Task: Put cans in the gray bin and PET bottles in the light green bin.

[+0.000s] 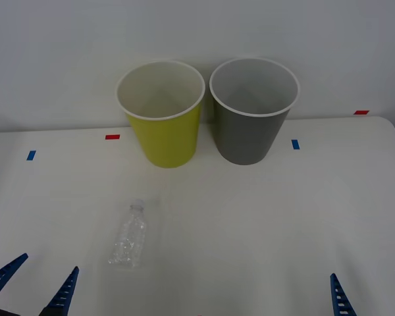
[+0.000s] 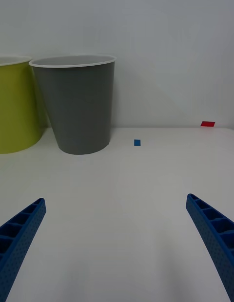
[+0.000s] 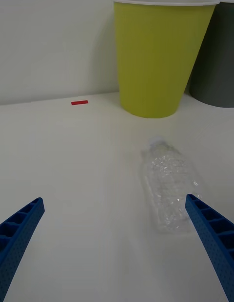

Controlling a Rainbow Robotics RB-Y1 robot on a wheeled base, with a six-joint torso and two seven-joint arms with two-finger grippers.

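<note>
Found one clear PET bottle (image 1: 130, 236) lying on its side on the white table (image 1: 263, 224), cap toward the bins, nearer the robot than the light green bin (image 1: 163, 125) and well apart from it. Saw the gray bin (image 1: 251, 118) upright just beside the green one, rims close but not visibly touching. No cans seen. Left gripper (image 1: 33, 286) low at the near edge, fingers spread wide, holding nothing, bottle just off to its right. Right gripper (image 1: 368, 289) likewise spread and empty, parked at the near right, well clear of everything. Risks, as judged: round ribbed bottle likely to roll or skid away if nudged by one finger first; thin empty plastic apt to buckle and squirt out of a hard pinch; a low carry could clip the green bin's rim and tip it.
</note>
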